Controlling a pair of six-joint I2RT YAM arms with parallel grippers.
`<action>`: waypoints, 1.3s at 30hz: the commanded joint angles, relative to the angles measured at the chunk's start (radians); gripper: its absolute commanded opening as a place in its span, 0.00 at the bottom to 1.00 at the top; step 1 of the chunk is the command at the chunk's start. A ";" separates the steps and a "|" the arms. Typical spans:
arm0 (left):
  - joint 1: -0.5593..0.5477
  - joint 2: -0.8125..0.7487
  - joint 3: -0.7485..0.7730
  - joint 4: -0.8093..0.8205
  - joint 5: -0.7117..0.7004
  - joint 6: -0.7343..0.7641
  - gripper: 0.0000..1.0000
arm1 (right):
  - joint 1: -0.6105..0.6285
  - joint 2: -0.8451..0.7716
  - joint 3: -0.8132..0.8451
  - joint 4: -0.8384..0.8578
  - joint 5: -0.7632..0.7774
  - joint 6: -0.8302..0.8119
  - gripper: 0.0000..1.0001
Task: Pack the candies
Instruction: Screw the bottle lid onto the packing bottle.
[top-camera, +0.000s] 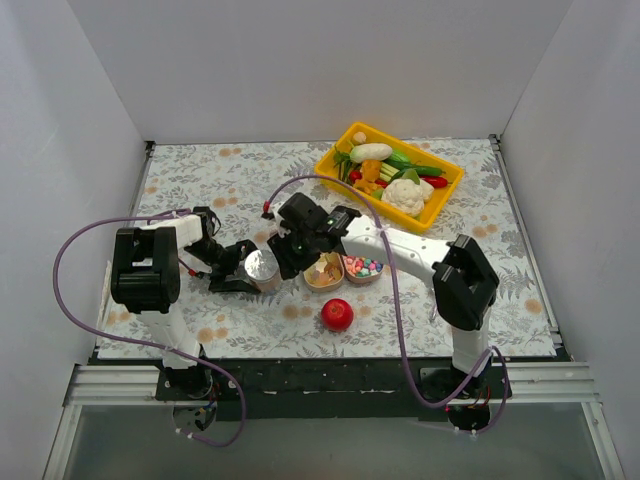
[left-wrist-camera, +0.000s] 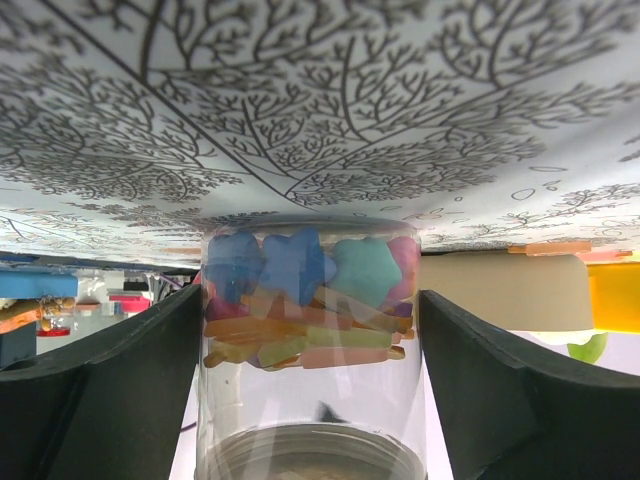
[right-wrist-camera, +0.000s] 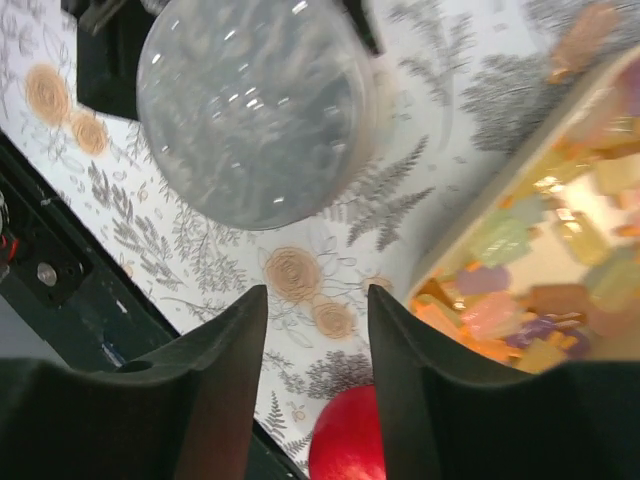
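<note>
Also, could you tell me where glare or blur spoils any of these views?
Top external view: evenly lit, sharp, only soft shadows. Left wrist view: the clear round jar is sharp, faint reflections low on its wall. Right wrist view: white glints speckle the jar, and the small gummy candies at right are out of focus.

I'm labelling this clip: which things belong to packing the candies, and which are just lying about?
Part of the job: candies, the two bowls holding them, the jar gripped by the left end effector, the open right end effector.
Lying about: red apple, yellow tray, toy vegetables.
</note>
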 joint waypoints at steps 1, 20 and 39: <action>-0.039 0.176 -0.135 0.089 0.147 0.013 0.73 | -0.097 -0.062 0.094 0.028 0.008 0.011 0.54; -0.039 0.193 -0.131 0.093 0.147 0.022 0.73 | -0.106 0.205 0.303 0.025 -0.287 -0.045 0.45; -0.039 0.204 -0.115 0.099 0.151 0.013 0.73 | -0.042 0.126 0.119 0.040 -0.262 -0.032 0.03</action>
